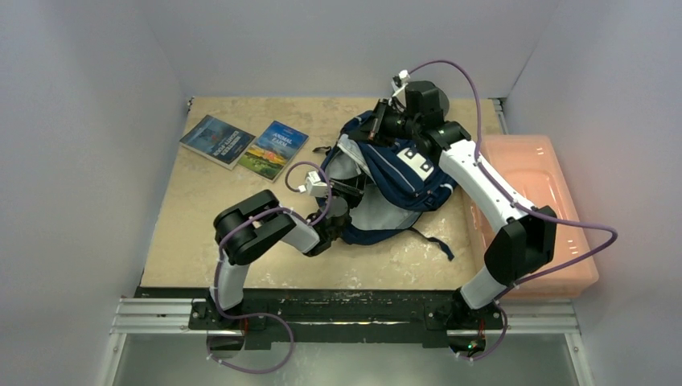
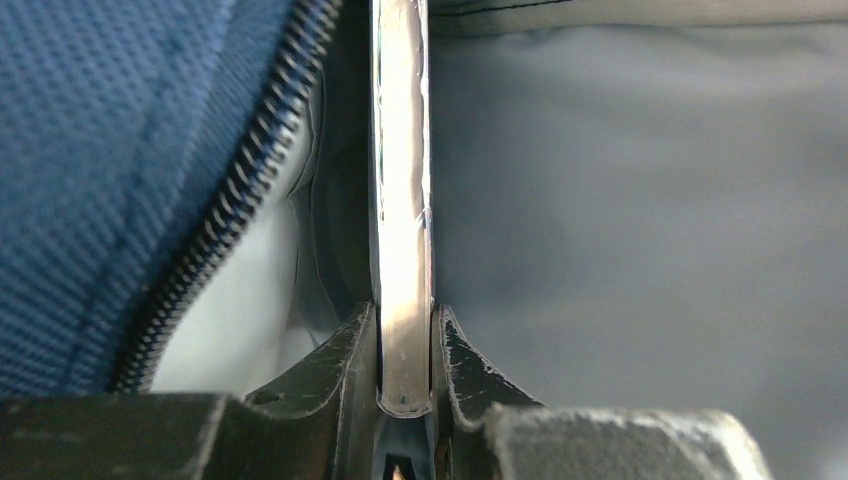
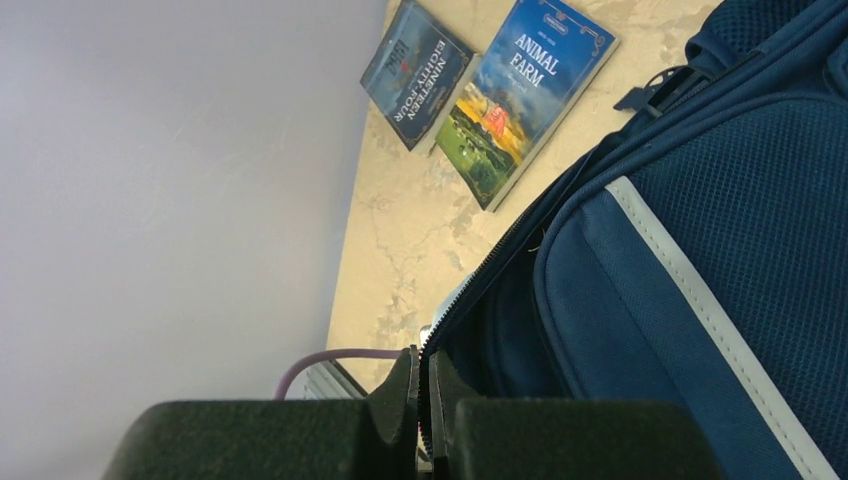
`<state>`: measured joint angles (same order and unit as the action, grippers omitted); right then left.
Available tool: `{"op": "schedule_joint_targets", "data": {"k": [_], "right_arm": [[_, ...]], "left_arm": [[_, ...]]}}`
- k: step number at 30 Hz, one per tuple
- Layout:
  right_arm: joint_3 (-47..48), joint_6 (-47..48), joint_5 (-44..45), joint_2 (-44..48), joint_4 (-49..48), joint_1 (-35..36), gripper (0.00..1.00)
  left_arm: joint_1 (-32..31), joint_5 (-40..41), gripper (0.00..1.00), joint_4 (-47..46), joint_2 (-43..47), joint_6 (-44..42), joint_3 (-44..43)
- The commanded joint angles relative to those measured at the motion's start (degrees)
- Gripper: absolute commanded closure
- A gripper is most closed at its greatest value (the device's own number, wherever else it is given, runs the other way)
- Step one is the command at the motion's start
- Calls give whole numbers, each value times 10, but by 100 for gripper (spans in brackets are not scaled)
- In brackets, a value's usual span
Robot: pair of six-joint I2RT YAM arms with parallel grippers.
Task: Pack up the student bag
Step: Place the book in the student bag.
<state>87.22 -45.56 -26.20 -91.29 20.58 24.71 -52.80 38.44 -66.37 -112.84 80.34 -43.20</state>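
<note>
Here the student bag (image 1: 394, 181), a navy blue fabric backpack with grey trim, lies slumped on the beige marbled desk (image 1: 209, 217), around its middle and reaching toward the back edge, its main opening unzipped. The left gripper (image 2: 405, 315) is pushed into that opening from the near side, and its jaws stand only slightly apart, clamped on a thin glossy slab (image 2: 402, 180) seen edge-on. What the slab is cannot be told. Pale grey lining lies on one side of it and the bag's zip (image 2: 230, 200) on the other. The right gripper (image 3: 423, 360) sits at the bag's far side, by the back edge, its jaws pressed together on the zip edge of the opening. Near the back left corner lie two paperbacks side by side, a dark blue one (image 3: 415, 72) titled Nineteen Eighty-Four and a blue and green one (image 3: 525, 95) titled Animal Farm. A pink translucent plastic box (image 1: 563, 173) stands along the right edge.
</note>
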Motion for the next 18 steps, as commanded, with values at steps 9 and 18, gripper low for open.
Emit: {"op": "schedule_joint_targets", "data": {"k": [9,18], "right_arm": [[24,-12,-39,25,-111,-10,100],[13,-3,-30,34,-114,-14,100]], "left_arm": [[-31,30,43,-33,-1,-7,-49],[-52,-43,59,52,32,-28,-64]]}}
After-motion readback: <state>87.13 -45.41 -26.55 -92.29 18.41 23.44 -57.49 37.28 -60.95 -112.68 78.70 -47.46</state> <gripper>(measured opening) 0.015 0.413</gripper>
